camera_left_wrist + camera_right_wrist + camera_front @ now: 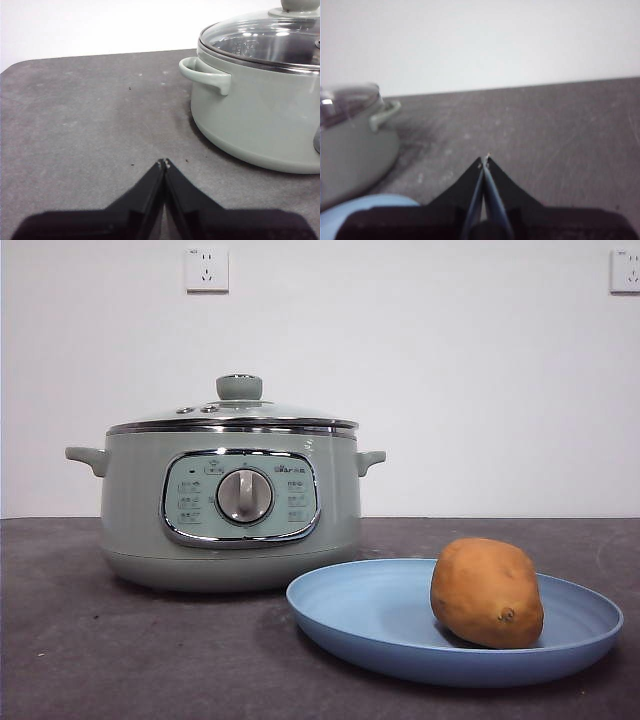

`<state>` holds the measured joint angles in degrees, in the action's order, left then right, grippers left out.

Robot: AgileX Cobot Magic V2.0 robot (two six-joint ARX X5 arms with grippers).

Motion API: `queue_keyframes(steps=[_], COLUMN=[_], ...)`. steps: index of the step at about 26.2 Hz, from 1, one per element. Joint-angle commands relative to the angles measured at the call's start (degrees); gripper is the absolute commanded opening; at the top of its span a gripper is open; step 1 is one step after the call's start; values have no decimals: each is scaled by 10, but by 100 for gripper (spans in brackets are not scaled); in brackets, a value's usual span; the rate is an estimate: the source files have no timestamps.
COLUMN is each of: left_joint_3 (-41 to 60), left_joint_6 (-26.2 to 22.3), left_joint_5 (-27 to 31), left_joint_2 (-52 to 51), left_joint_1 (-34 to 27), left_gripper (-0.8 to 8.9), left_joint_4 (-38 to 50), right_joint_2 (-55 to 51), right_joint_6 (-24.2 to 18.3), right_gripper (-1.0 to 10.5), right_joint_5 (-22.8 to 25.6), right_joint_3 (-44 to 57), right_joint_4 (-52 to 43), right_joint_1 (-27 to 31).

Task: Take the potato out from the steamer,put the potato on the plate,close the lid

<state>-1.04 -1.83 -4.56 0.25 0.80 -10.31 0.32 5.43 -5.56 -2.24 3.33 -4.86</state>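
Resting on the plate (380,625), the potato (487,592) lies at 4 o'clock from the steamer (230,515). The lid (235,415) sits seated on the steamer. Left gripper (164,162) and right gripper (484,159): jaws closed, empty, above the table (100,650).

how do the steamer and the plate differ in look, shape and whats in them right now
The steamer is a tall, deep sage-green pot; the plate is wide, shallow and light blue.
The steamer is closed under its glass lid, while the plate lies open.
The plate holds the potato on its right part; no potato shows through the steamer's lid in the left wrist view.
Both are round and rest on the dark table, the plate just in front and to the right.
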Motion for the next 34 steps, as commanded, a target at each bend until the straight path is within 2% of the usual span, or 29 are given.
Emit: queue_keyframes(steps=[1,11,16,20,34], left_joint_3=[9,9,9,9,9], left_joint_6=[6,6,6,6,6], left_joint_5=[1,0,0,1,0], left_joint_2=[-2,-2,-2,-2,-2], left_joint_1=[-2,-2,-2,-2,-2], left_gripper=[-3,-3,-3,-3,-3], left_joint_4=[0,0,1,1,1], right_joint_2=[-3,-3,-3,-3,-2], right_joint_6=[13,28,103,101,101], right_gripper=[1,1,1,1,1], right_joint_5=[1,12,13,28,29], right_joint_3=[18,18,18,18,18], right_joint_4=[-7,70,70,70,70], right_joint_1=[0,0,0,0,0])
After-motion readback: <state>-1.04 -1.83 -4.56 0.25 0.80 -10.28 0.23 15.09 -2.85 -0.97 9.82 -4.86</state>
